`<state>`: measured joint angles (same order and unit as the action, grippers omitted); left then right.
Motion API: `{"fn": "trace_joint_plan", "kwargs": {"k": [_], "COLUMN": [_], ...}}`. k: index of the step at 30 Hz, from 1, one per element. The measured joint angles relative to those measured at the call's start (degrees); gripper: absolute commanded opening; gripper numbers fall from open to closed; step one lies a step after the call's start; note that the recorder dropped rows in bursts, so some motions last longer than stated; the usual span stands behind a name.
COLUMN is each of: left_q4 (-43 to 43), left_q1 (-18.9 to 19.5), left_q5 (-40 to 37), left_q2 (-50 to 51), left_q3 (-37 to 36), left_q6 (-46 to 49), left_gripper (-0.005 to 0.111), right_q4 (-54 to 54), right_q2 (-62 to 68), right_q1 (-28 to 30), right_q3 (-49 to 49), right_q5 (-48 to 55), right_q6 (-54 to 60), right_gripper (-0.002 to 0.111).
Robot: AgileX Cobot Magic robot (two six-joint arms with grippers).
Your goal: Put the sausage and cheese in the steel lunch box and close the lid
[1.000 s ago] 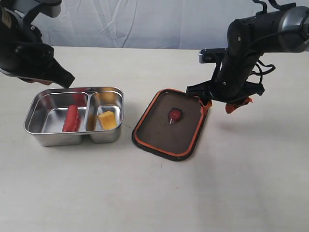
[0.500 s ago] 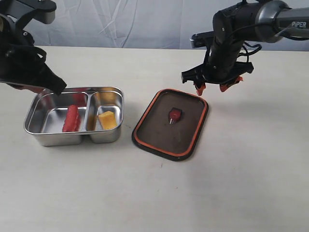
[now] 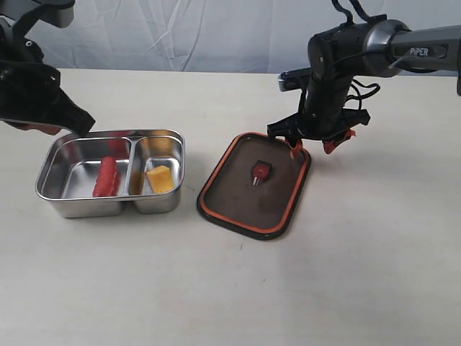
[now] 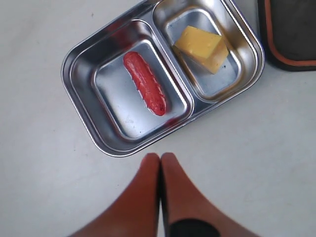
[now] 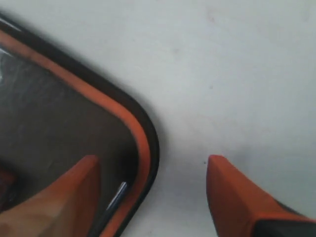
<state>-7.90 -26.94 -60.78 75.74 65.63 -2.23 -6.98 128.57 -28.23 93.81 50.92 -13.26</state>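
The steel lunch box [image 3: 50, 158] [image 4: 249, 37] stands at the left of the table. The red sausage [image 3: 106, 176] [image 4: 144, 83] lies in its larger compartment, the yellow cheese [image 3: 160, 179] [image 4: 202, 47] in the smaller one. The dark lid [image 3: 245, 198] [image 5: 59, 123] with its orange rim lies flat to the right of the box, its small valve [image 3: 259, 171] at the centre. My right gripper [image 3: 314, 144] [image 5: 153, 165] is open, straddling the lid's far right corner: one finger over the lid, the other over bare table. My left gripper [image 4: 160, 158] is shut and empty, behind the box's far edge.
The table [image 3: 230, 288] is a plain pale surface. A wrinkled white backdrop [image 3: 216, 32] hangs behind it. The left arm's dark body [image 3: 36, 86] hangs over the box's far left corner.
My right gripper rose from the lid's far corner, moved back, then came down again to straddle that corner. The left arm drew slightly away to the left. Box, food and lid stayed put.
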Motion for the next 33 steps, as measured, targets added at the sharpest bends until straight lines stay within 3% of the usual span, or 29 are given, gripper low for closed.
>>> {"fn": "trace_joint_plan", "kwargs": {"k": [4, 12, 15, 17, 33], "left_q4": [0.0, 0.0, 0.0, 0.0, -0.8], "left_q1": [0.0, 0.0, 0.0, 0.0, 0.0], "left_q5": [0.0, 0.0, 0.0, 0.0, 3.3], "left_q2": [0.0, 0.0, 0.0, 0.0, 0.0], "left_q3": [0.0, 0.0, 0.0, 0.0, 0.0], "left_q6": [-0.1, -0.1, -0.1, -0.1, -0.1], "left_gripper": [0.0, 0.0, 0.0, 0.0, 0.0], "right_q4": [0.2, 1.1, 1.6, 1.1, 0.2], "right_q2": [1.1, 1.9, 2.1, 2.4, 0.9], "right_q1": [0.0, 0.0, 0.0, 0.0, 0.0], "right_q3": [0.0, 0.1, 0.3, 0.5, 0.3], "right_q5": [0.0, -1.0, -1.1, -1.1, 0.8], "right_q6": [0.0, 0.0, 0.0, 0.4, 1.0], "right_gripper": [0.059, 0.035, 0.017, -0.001, -0.001]}}
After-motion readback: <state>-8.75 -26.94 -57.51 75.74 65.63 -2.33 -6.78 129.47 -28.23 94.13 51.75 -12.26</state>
